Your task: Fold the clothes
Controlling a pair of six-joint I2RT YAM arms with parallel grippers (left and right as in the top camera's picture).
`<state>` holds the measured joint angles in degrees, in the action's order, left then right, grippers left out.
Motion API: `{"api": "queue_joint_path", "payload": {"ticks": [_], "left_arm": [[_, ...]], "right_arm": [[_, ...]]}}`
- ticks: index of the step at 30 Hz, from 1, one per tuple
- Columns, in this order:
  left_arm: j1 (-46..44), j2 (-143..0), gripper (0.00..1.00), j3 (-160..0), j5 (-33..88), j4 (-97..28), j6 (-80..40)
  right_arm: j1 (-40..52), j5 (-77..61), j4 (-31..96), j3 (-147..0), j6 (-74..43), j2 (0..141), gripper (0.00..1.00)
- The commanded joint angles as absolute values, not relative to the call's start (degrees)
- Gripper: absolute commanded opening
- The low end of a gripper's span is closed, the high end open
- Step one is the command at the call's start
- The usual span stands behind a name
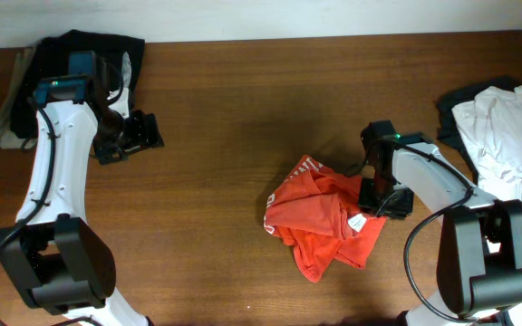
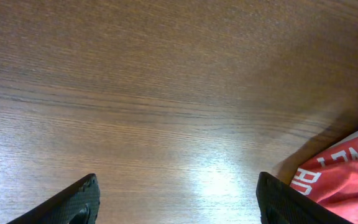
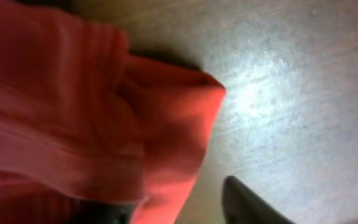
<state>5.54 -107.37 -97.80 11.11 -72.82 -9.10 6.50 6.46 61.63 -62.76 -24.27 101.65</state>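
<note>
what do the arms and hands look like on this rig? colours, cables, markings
Left arm and right arm match: white links, bulky black joint housings, thin black cables alongside. Each has a small green light near the wrist; the left's sits on a blue block. Left hand and right hand are black. No markings legible.

The left arm [image 1: 43, 172] rises from its base at the near left, its white link almost straight, then bends at the wrist toward the middle. The left gripper [image 1: 143, 131] is raised above the table with its jaws spread wide, holding nothing (both dark fingers [image 2: 79, 202] show at the bottom corners of its wrist view). The right arm [image 1: 433, 177] leans from the near right toward the centre. The right gripper [image 1: 376, 197] points down against the shirt [image 1: 320, 213]. Only one finger [image 3: 247, 205] shows there, blurred, so its grip is unclear.
</note>
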Motion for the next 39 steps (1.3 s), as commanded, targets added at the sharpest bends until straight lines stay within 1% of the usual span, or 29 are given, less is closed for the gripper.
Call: {"api": "queue_joint_path", "payload": {"ticks": [1,4,7,9,11,13,14,16,18,19,20,23,25,27,33,34,36,39], "left_arm": [[5.67,-107.77,0.81,-97.30,11.77,-72.71,-9.41],[5.67,-107.77,0.82,-97.30,11.77,-72.71,-9.41],[5.67,-107.77,0.82,-97.30,11.77,-72.73,-9.41],[5.67,-107.77,0.82,-97.30,11.77,-72.73,-9.41],[5.67,-107.77,0.82,-97.30,11.77,-72.73,-9.41],[5.67,-107.77,0.82,-97.30,11.77,-72.71,-9.41],[5.67,-107.77,0.82,-97.30,11.77,-72.71,-9.41],[5.67,-107.77,0.82,-97.30,11.77,-72.69,-9.41],[5.67,-107.77,0.82,-97.30,11.77,-72.69,-9.41],[5.67,-107.77,0.82,-97.30,11.77,-72.69,-9.43],[5.67,-107.77,0.82,-97.30,11.77,-72.71,-9.41],[5.67,-107.77,0.82,-97.30,11.77,-72.71,-9.41],[5.67,-107.77,0.82,-97.30,11.77,-72.71,-9.41],[5.67,-107.77,0.82,-97.30,11.77,-72.69,-9.41],[5.67,-107.77,0.82,-97.30,11.77,-72.73,-9.41],[5.67,-107.77,0.82,-97.32,11.77,-72.75,-9.41],[5.67,-107.77,0.82,-97.30,11.77,-72.75,-9.41],[5.67,-107.77,0.82,-97.30,11.75,-72.75,-9.41]], "right_arm": [[5.08,7.20,65.06,-62.96,-27.90,101.73,0.65],[3.33,7.18,69.69,-66.00,-28.84,101.60,0.64],[2.11,8.49,75.16,-71.57,-28.82,100.60,0.57],[2.15,8.43,78.28,-76.12,-28.82,99.09,0.57],[2.79,7.57,80.53,-79.68,-27.97,97.51,0.67],[3.51,5.61,80.82,-80.53,-24.47,96.77,0.73],[4.32,2.15,80.75,-80.53,-20.51,96.60,0.84],[6.31,-6.07,80.09,-79.77,-13.98,96.88,0.86],[8.08,-9.85,78.89,-78.52,-10.90,96.88,0.86],[10.00,-10.15,77.12,-76.88,-11.03,96.90,0.82],[11.25,-10.13,75.42,-75.37,-10.98,96.90,0.80],[14.02,-10.13,70.61,-71.09,-10.90,96.88,0.77],[15.18,-10.13,68.18,-69.12,-10.22,96.90,0.76],[16.84,-10.37,64.38,-67.07,-9.34,96.90,0.73],[22.11,-10.35,56.16,-62.87,-8.80,96.90,0.71],[22.50,-10.35,55.64,-62.30,-8.82,96.90,0.67],[22.87,-10.31,55.64,-61.87,-9.06,96.90,0.55],[22.85,-10.00,55.68,-61.89,-9.93,96.90,0.28]]}}
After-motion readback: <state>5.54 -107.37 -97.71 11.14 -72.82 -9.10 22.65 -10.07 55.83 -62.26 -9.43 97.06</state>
